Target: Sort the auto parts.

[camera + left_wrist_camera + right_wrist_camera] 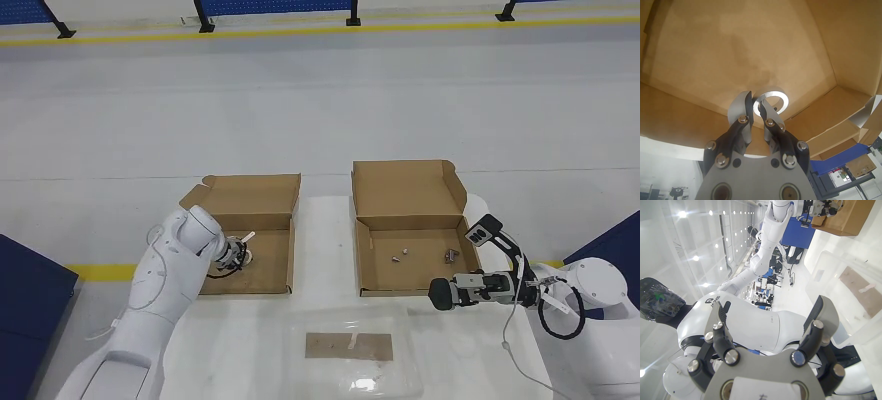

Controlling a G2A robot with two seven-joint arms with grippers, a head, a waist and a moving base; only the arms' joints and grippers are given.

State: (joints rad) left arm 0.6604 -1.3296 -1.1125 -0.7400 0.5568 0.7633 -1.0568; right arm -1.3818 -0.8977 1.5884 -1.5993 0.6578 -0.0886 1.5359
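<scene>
Cardboard, from above: left claw [243, 255] inside the left box [291, 255], small parts [399, 254] in the right box [420, 277]. Left wrist: it pinches a metal ring [780, 97]. Right wrist: right claw [770, 306] gapes empty near a clear tray [817, 275].

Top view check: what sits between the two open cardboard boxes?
Nothing sits there. The strip of white table between the left box and the right box is bare, as the top view shows.
</scene>
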